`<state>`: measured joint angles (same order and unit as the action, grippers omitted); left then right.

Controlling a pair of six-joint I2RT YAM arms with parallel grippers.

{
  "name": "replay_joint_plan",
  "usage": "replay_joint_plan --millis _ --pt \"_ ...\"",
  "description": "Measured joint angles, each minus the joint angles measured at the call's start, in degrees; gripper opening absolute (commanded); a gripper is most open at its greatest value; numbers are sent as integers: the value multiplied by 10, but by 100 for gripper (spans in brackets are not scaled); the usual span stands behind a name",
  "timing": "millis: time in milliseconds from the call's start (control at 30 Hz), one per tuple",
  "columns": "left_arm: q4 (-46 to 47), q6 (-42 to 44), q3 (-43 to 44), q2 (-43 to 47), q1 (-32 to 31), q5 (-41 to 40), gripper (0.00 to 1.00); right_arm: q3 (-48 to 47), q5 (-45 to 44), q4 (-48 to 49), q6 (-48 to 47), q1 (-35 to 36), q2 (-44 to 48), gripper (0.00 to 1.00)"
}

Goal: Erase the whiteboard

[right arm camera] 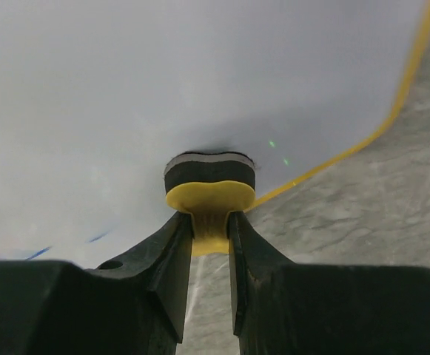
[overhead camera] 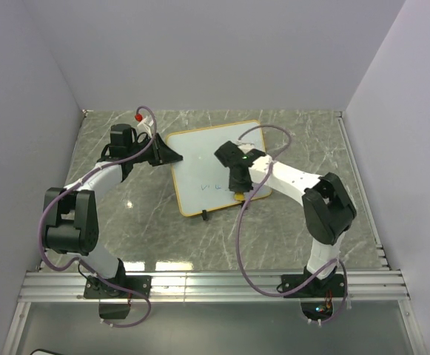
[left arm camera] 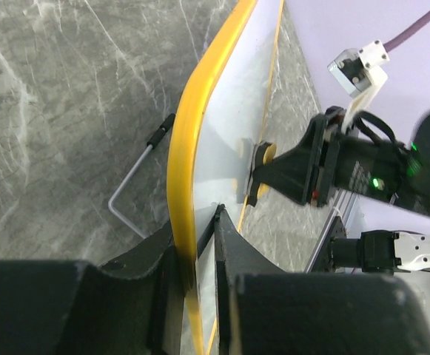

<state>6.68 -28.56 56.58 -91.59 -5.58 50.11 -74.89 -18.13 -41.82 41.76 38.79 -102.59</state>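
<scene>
The whiteboard (overhead camera: 200, 159), white with a yellow frame, lies slanted at mid-table with faint blue scribbles (overhead camera: 215, 187) near its front edge. My left gripper (overhead camera: 175, 156) is shut on the board's left edge. In the left wrist view its jaws (left arm camera: 200, 222) pinch the yellow frame (left arm camera: 189, 140). My right gripper (overhead camera: 237, 188) stands over the board's right side, shut on a small yellow eraser (right arm camera: 209, 194). The eraser's dark pad presses against the white surface (right arm camera: 163, 81), and blue marks (right arm camera: 44, 252) show to its left. The left wrist view shows the eraser (left arm camera: 262, 159) on the board.
A bent wire foot (left arm camera: 129, 194) sticks out from under the board onto the grey marble table (overhead camera: 111, 222). White walls close in the back and both sides. An aluminium rail (overhead camera: 215, 283) runs along the near edge by the arm bases.
</scene>
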Motion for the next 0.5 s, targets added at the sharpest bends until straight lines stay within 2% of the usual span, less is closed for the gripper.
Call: replay_joint_plan --millis 133,267,367,500 --pt "-1 0 -1 0 1 -2 0 -96 13 -28 -25 58 -39 0" --pt "-1 1 -1 0 1 0 0 -193 58 11 -40 118 -76 0" --pt "-2 3 -1 1 0 0 0 -236 85 33 -50 145 -102 0" --pt "-7 5 -3 1 2 -2 0 -247 98 36 -57 152 -113 0"
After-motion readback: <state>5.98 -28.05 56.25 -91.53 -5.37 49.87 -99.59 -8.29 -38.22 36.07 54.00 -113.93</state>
